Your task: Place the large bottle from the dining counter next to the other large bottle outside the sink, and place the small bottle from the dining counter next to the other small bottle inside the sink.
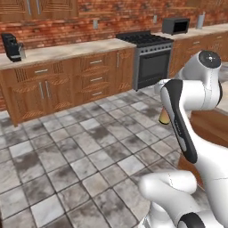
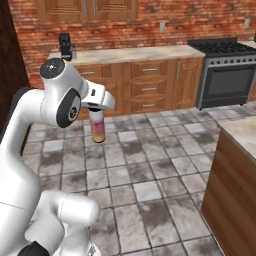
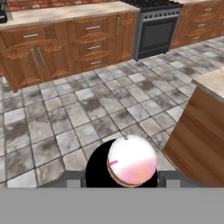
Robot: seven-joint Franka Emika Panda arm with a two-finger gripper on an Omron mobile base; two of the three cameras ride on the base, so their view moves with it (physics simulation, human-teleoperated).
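Note:
My gripper (image 2: 96,111) is shut on the large bottle (image 2: 98,128), a pale pink body fading to yellow-orange at its base. It hangs upright under the hand, well above the tiled floor. In the hand view the bottle's round top (image 3: 131,160) sits between the fingertips, with the gripper (image 3: 120,176) around it. Just its orange base (image 1: 164,118) peeks out from behind the arm in the left base view. The dining counter (image 2: 239,134) lies off to the right, its wooden side (image 3: 199,144) close by. The sink, the small bottle and the two other bottles are out of view.
A wall run of wooden cabinets (image 2: 145,85) under a beige counter faces me across the tiled floor (image 2: 150,165). A black stove (image 1: 149,60) stands in that run, a coffee machine (image 1: 12,46) at its left and a dark toaster oven (image 1: 176,26) beyond.

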